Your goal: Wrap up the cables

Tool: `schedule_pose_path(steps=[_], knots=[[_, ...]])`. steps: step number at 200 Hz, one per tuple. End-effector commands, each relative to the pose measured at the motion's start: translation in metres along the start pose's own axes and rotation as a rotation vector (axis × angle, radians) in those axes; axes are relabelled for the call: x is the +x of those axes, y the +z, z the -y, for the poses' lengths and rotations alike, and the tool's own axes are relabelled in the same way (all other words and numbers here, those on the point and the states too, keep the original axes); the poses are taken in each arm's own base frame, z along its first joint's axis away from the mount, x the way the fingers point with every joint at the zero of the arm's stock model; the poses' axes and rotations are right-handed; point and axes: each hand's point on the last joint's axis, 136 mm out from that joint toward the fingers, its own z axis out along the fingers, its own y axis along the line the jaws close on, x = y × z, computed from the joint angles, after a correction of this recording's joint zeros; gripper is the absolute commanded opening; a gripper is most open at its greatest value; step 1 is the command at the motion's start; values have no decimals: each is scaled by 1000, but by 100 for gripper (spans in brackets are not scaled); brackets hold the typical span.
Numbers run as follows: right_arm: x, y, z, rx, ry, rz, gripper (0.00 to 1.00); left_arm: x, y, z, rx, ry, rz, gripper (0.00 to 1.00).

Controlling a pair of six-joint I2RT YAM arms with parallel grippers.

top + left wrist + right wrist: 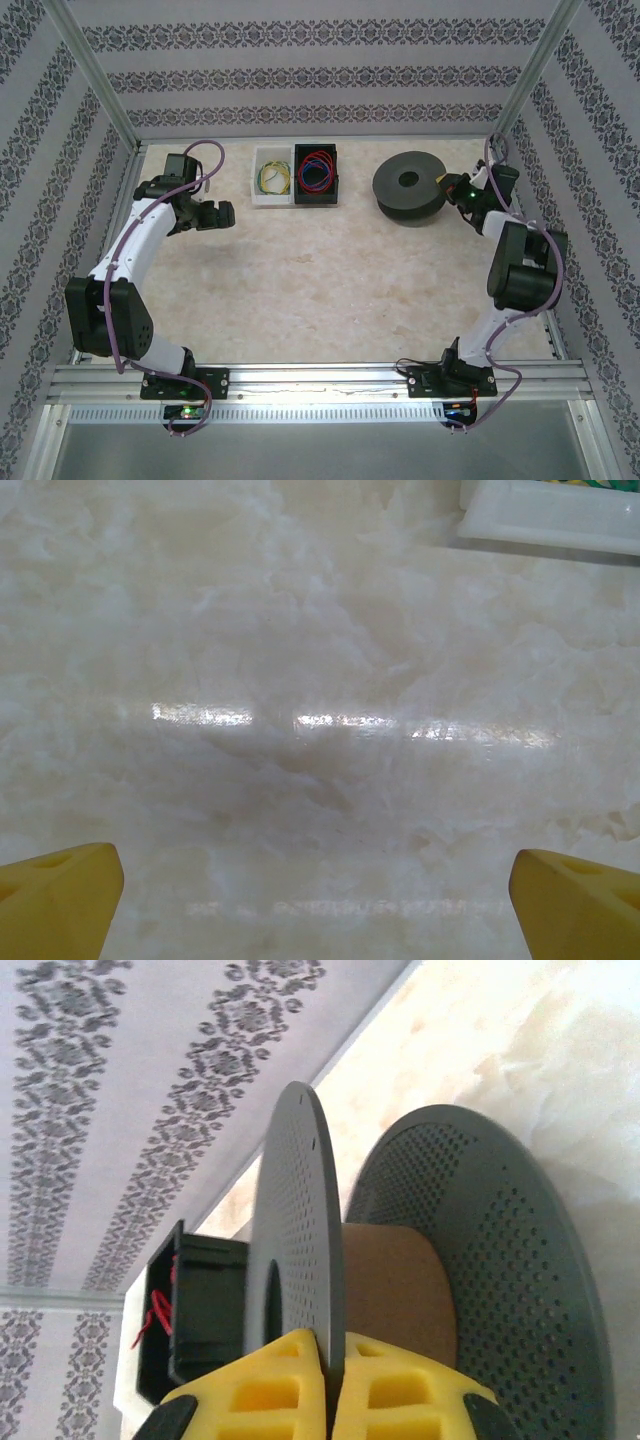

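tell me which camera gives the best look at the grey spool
Right wrist view: the grey spool is close up, both perforated flanges and brown core visible, with the right end effector closed on one flange. Top external shows it whole but small, lying flat at the back right.

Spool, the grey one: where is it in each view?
Top external: spool lies flat, right of centre at the back.
Right wrist: spool across centre and right, one flange edge-on between the right gripper's jaws.
Left wrist: bare table, white tray corner upper right.
Shared landmark: black tray, left of the spool in top external, lower left in right wrist.
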Motion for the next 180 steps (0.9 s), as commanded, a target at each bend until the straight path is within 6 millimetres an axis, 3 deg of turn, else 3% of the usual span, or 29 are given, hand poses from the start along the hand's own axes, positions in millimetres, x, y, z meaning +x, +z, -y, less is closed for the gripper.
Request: schedule_pose_path(steps=[1, 34, 76, 110, 139, 180], knots=[[13, -23, -21, -16, -72, -7, 0, -1, -7, 4, 2, 36, 27, 99], [43, -52, -53, -67, -115, -47, 0, 0, -3, 6, 6, 35, 20, 99], [110, -69, -93, -180, -118, -171, 0, 1, -2, 9, 8, 40, 18, 99], [162, -76, -138, -289, -124, -269, 0, 1, -5, 12, 14, 46, 27, 99], [201, -74, -159, -358, -80, -345, 0, 2, -7, 12, 13, 46, 33, 99], [249, -51, -168, -390, -61, -426, 0, 7, -9, 14, 21, 46, 36, 99]])
